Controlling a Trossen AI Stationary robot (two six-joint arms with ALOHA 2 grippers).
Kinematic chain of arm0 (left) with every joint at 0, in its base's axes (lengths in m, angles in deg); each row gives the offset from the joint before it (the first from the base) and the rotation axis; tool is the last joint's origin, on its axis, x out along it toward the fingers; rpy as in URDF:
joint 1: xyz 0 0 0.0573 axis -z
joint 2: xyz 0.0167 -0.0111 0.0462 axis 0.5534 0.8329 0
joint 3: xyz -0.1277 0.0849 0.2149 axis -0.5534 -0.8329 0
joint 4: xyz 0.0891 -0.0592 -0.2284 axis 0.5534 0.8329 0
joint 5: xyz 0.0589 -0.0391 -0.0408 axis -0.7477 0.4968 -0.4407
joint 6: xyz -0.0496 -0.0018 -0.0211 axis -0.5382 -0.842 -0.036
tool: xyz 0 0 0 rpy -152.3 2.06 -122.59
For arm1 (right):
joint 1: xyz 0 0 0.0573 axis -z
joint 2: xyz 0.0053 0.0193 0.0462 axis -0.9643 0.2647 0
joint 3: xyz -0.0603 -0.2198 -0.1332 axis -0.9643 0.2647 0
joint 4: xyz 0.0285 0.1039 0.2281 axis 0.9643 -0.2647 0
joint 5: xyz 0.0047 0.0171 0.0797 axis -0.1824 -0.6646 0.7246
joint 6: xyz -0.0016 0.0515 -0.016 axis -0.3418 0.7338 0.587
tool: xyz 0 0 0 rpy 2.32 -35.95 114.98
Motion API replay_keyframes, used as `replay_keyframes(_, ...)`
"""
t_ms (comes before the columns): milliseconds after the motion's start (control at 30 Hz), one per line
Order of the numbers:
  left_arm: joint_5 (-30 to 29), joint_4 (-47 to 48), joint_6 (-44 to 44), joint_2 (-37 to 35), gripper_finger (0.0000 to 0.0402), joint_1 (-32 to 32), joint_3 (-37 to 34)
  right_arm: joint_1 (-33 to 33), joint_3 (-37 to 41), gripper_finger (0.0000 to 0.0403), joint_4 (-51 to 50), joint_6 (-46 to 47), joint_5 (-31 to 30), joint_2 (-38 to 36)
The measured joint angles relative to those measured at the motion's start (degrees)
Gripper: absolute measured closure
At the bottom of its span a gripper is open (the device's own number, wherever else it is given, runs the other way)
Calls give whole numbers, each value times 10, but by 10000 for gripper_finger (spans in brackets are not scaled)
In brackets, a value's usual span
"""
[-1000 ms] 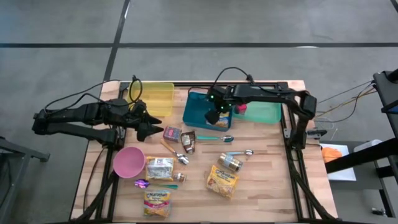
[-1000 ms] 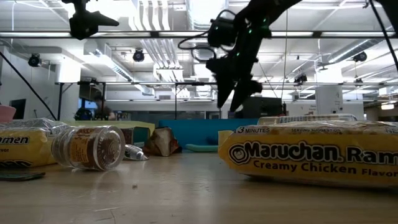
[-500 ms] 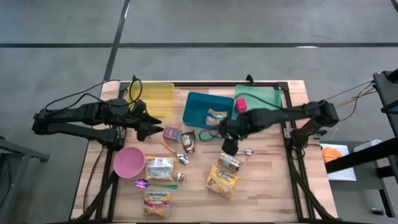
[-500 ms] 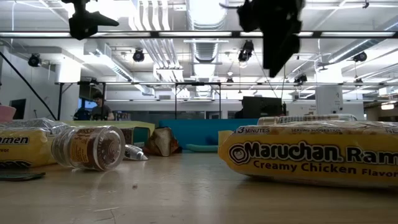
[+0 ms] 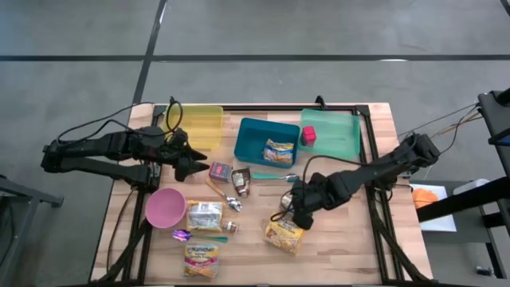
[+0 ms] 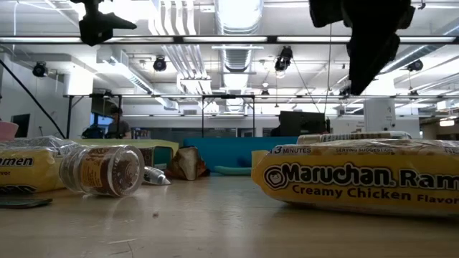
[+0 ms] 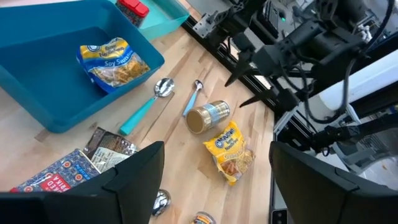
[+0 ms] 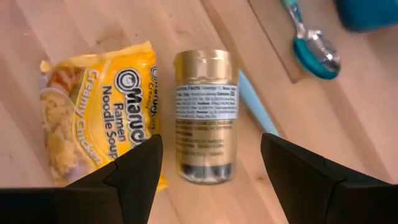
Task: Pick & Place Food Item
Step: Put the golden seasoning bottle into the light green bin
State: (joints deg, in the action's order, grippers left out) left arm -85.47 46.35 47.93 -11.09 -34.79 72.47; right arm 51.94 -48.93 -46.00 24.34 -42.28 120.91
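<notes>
Hovering my right gripper (image 8: 208,180), fingers spread and empty, above the lying gold-lidded jar (image 8: 206,113) beside the ramen packet (image 8: 99,112), ready to straddle it.

You've got a pink bowl (image 5: 165,207) and yellow bin (image 5: 197,125) left on the surface (image 5: 351,239). Teal spoon (image 5: 275,176) sits mid-surface, green tray (image 5: 341,135) at the far edge.

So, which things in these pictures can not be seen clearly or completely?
- Gold-lidded jar: in the high view the right tool hangs above it and hides most of it.
- Ramen packet: in the low view the picture's right edge cuts off its name.
- Packet in the blue bin: its print is too small in the high view.
- Purple item near the pink bowl: too small to identify.
</notes>
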Motion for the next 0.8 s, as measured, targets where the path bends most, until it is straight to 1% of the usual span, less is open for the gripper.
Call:
replay_keyframes(133,2,0,3,0,105,0,0,-7,16,133,38,22,-1,18)
replay_keyframes(333,13,1,10,7,105,0,0,-11,26,133,82,24,0,68)
replay_keyframes(533,21,1,11,12,105,0,0,-13,25,133,64,4,-13,97)
replay_keyframes(800,23,1,15,11,105,0,0,-13,39,133,80,-17,-16,115)
